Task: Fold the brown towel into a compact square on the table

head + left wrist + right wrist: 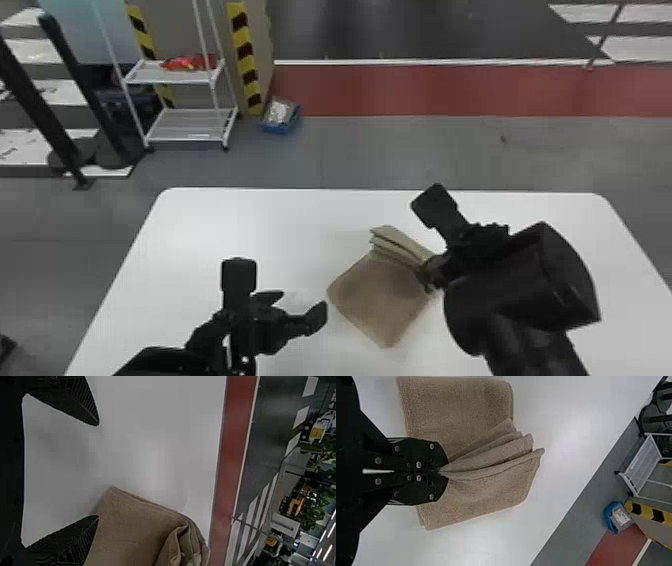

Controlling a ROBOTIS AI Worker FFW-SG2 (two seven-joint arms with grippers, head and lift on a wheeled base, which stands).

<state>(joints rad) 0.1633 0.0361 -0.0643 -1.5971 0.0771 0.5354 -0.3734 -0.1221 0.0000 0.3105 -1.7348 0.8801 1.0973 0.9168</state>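
Between the closed fingers of the right black two-fingered gripper, gathered folds of the brown folded cloth towel are being pinched, above the white round-cornered table. To its left, the left black two-fingered gripper is hovering wide open, holding nothing, near the towel. Beyond both grippers, white tabletop is stretching to the far edge, offering room.

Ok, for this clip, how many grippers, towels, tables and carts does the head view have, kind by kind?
Grippers: 2 (left gripper, right gripper)
Towels: 1 (brown towel)
Tables: 1 (white table)
Carts: 1 (white cart)
Total: 5
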